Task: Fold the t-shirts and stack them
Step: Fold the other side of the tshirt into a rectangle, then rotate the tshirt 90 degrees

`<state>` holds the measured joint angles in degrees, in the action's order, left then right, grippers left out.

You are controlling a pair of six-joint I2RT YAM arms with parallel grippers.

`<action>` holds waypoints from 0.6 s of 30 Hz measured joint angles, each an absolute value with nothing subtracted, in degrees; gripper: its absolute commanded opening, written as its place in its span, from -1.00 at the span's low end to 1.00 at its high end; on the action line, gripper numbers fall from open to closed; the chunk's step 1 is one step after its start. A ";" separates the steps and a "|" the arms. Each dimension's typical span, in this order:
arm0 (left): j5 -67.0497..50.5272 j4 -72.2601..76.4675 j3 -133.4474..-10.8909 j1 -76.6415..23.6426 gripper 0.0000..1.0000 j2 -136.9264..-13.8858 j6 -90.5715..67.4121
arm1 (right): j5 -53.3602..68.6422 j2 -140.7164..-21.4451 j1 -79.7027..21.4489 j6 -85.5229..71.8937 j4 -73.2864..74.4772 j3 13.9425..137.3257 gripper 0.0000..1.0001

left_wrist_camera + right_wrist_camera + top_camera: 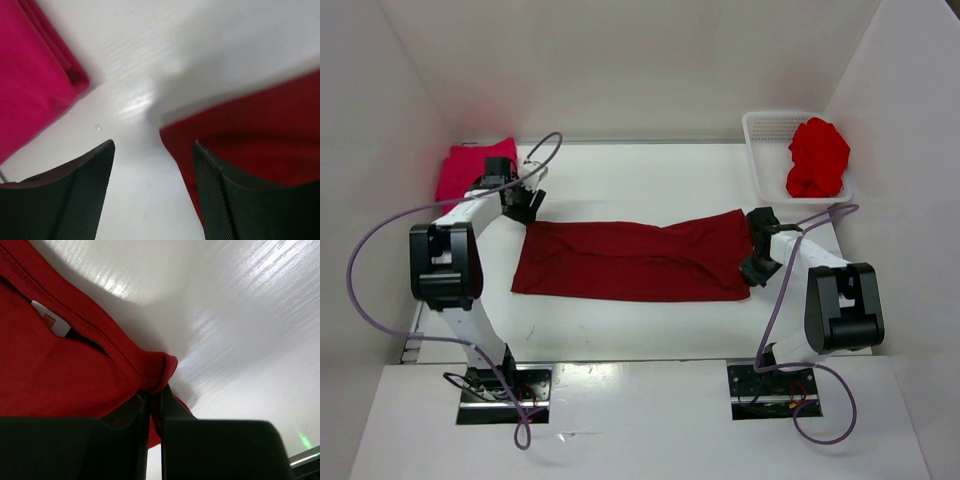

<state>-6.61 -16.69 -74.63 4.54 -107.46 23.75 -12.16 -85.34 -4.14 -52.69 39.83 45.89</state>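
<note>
A dark maroon t-shirt [635, 260] lies in a long strip across the middle of the table. My left gripper [527, 211] hovers open at its back left corner. In the left wrist view bare table shows between the jaws [154, 150], and the right finger overlaps the maroon cloth [260, 140]. My right gripper [753, 268] is shut on a bunched fold of the maroon shirt [75, 370] at its right end [156, 392], close to the white tag [52, 322]. A folded pinkish-crimson t-shirt [470, 172] [30, 75] rests at the back left. A bright red t-shirt [817, 157] sits crumpled in the basket.
A white mesh basket [765, 130] stands at the back right corner. White walls close in the table on the left, back and right. Purple cables loop off both arms.
</note>
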 measured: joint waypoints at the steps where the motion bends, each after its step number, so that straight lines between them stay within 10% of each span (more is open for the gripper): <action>1: -7.14 -17.08 -72.79 4.51 0.43 -104.79 24.40 | -12.10 -85.34 -4.14 -52.62 39.81 45.89 -0.90; 18: -11.49 -31.44 -57.25 -4.60 0.39 -92.53 49.06 | -11.79 -85.65 -4.51 -51.24 39.44 45.95 -0.90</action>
<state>-11.49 -31.44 -57.25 -4.60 -92.53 49.06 -11.79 -85.65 -4.51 -51.24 39.44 45.95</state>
